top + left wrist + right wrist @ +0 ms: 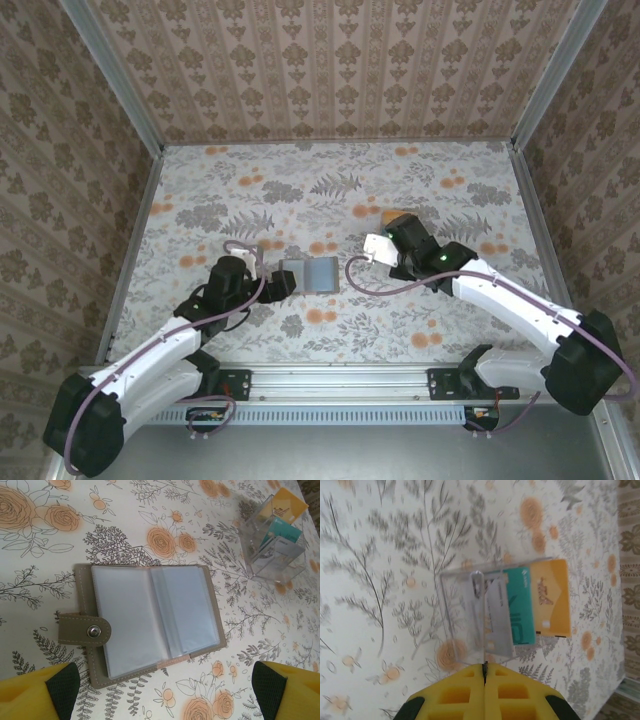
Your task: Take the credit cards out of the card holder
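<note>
1. The left gripper [162,695] is spread wide. Its two yellow fingertips [35,696] sit at the bottom corners of the left wrist view, and it grasps nothing.
2. The card holder [150,622] lies opened flat on the flowered table [250,190], just ahead of those parted jaws. No finger is seen touching it.
3. Two pale bluish-grey panels of clear sleeves face up, framed by the taupe cover. A strap [82,630] with a metal snap juts from the holder's left edge, near the left-hand fingertip.
4. Seen from above, the card holder sits near the middle of the table, between the two grippers. The left gripper is just beside the holder's left edge.
5. The right gripper [484,666] is clenched. Its yellow pads press together along a thin seam, with a thin, see-through thing sticking out from between them.
6. Its tips are just beside the near edge of a clear plastic box [465,615]. Whether they touch the box cannot be told.
7. An orange credit card [551,597] stands in that box, next to a teal card [520,605] and a grey card [497,615].
8. In the left wrist view the box stands apart from the card holder, beyond its far right corner.
</note>
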### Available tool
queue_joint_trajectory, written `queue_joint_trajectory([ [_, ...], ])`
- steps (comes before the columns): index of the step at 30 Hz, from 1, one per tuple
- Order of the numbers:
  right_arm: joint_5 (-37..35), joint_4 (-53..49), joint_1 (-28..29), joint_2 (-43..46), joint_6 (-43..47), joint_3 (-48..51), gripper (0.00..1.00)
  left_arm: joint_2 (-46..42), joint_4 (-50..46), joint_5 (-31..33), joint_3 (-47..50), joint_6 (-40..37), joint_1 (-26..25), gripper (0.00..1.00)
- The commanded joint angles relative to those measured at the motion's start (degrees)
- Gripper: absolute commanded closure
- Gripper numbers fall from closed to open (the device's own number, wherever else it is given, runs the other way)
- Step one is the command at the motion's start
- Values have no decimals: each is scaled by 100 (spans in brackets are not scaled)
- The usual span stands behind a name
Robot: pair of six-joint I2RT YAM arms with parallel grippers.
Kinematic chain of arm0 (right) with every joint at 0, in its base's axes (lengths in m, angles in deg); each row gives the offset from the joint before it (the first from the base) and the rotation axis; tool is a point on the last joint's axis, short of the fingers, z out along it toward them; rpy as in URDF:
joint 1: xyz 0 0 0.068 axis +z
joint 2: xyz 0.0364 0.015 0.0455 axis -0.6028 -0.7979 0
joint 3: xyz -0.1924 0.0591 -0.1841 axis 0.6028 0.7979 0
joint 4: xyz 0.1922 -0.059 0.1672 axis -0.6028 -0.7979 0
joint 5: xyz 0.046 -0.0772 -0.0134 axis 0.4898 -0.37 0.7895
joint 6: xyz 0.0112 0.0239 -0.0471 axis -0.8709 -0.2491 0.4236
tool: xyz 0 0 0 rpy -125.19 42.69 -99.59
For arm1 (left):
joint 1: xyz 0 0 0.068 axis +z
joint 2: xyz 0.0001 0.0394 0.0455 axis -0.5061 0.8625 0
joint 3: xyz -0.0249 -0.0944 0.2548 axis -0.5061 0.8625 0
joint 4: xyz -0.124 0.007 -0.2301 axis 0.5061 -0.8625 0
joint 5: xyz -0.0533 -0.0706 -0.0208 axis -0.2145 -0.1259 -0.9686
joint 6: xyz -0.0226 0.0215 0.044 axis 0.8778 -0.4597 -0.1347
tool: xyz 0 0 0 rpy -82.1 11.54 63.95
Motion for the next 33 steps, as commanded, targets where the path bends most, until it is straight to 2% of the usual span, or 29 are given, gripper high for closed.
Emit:
queue_joint_trajectory([
  [1,-412,280,-82,-118,782,265,100,-86,76,8,70,81,-32,7],
  [14,-430,685,-327,-611,849,160,100,-376,-109,120,97,100,-24,6],
  [17,-454,822,-341,-695,854,118,100,-388,-133,123,88,100,-23,0],
  [33,-302,786,-457,-1339,880,-225,100,-436,-191,158,94,80,-14,0],
])
